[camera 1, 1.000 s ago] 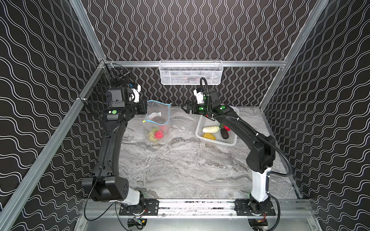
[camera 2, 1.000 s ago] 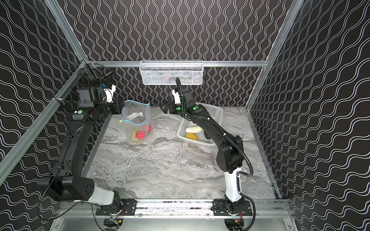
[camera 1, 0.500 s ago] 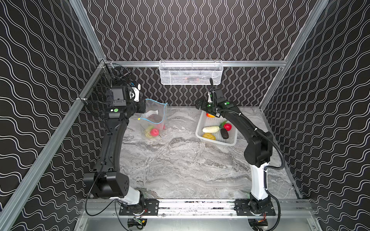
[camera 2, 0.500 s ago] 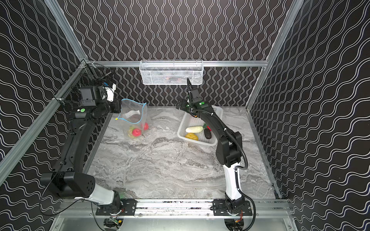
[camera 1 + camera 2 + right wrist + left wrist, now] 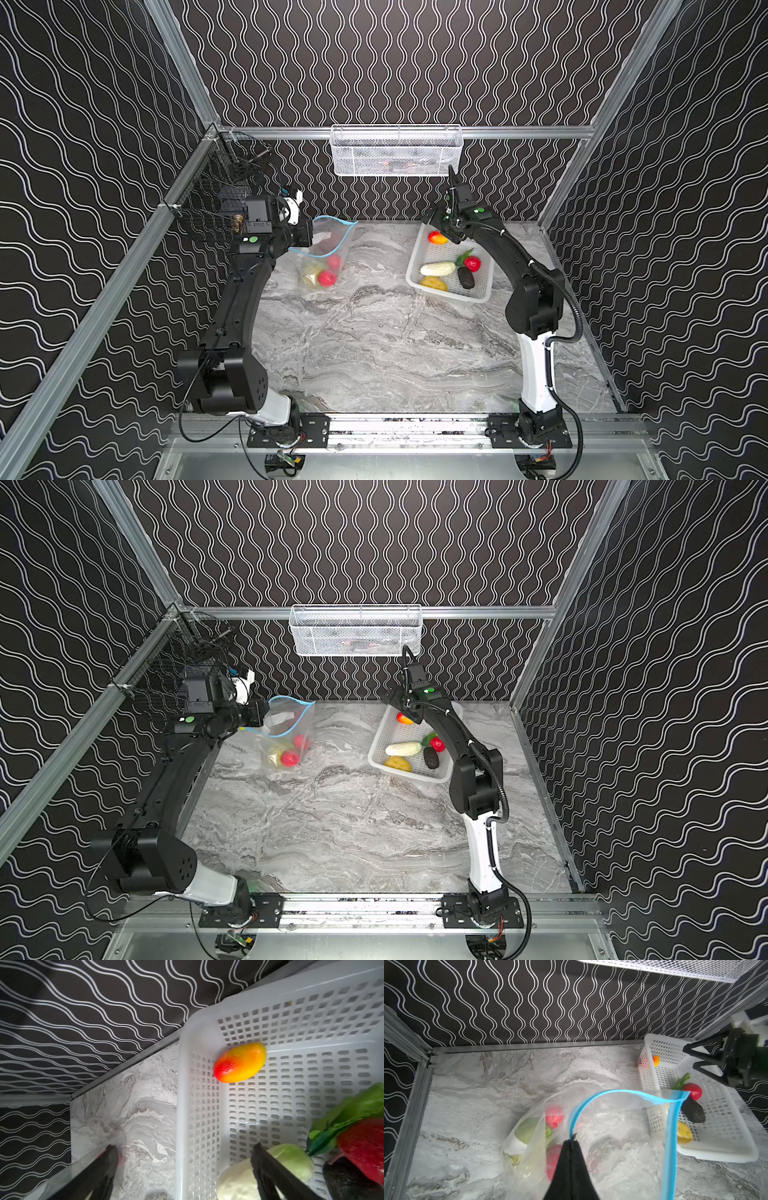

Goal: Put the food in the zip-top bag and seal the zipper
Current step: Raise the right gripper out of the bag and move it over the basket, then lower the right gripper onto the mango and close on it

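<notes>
The left tool [image 5: 572, 1142] is pinched shut on the blue zipper [image 5: 591, 1097], holding the zip-top bag [image 5: 328, 249] agape on the bench [image 5: 374, 353], well apart from the white basket [image 5: 478, 297]. The right tool [image 5: 185, 1147] hangs wide open over the basket's corner, near the orange-red fruit [image 5: 240, 1062] — light, hard and slick, I'd guess, so grip across its narrow middle — while the bag's film looks floppy.

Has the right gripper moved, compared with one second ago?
Yes. In a top view the right gripper went rightward, from beside the bag to above the far corner of the white basket.
</notes>
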`<state>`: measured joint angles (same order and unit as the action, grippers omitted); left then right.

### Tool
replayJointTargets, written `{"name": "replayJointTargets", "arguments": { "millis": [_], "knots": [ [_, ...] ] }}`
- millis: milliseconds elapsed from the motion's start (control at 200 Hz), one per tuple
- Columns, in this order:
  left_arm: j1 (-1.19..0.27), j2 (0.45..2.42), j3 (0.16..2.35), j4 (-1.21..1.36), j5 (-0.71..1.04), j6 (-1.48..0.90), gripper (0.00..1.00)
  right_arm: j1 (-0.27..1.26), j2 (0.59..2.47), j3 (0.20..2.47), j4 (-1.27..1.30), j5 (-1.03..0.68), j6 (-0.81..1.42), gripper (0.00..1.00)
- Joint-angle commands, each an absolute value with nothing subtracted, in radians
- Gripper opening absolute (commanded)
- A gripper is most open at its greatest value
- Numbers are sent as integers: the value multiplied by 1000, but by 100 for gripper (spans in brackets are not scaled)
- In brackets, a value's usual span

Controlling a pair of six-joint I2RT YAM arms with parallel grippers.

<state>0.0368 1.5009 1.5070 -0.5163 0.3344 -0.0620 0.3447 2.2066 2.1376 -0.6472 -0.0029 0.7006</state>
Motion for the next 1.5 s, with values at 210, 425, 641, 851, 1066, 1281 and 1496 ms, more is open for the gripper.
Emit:
{"name": "replayJointTargets", "arguments": {
  "millis": [210, 425, 641, 851, 1066, 1281, 1496],
  "knots": [
    [27, 1551, 1578, -514, 364, -129, 0, 305, 2150, 1963, -519, 55, 822, 99],
    [27, 1502, 1546, -517, 291, -95, 0, 271, 2174, 1926, -457, -9, 877, 99],
    [37, 1443, 1499, -496, 331, -64, 0, 260, 2231, 1952, -436, -30, 918, 97],
    [37, 1445, 1420, -424, 357, -99, 0, 261, 2293, 2013, -443, -35, 963, 93],
    [36, 1418, 1367, -390, 371, -114, 0, 260, 2334, 2039, -446, 2, 1019, 87],
    [52, 1421, 1353, -380, 366, -117, 0, 257, 2359, 2058, -413, 4, 1062, 85],
    [76, 1411, 1342, -359, 389, -144, 0, 258, 2383, 2092, -419, 17, 1091, 85]
  ]
}}
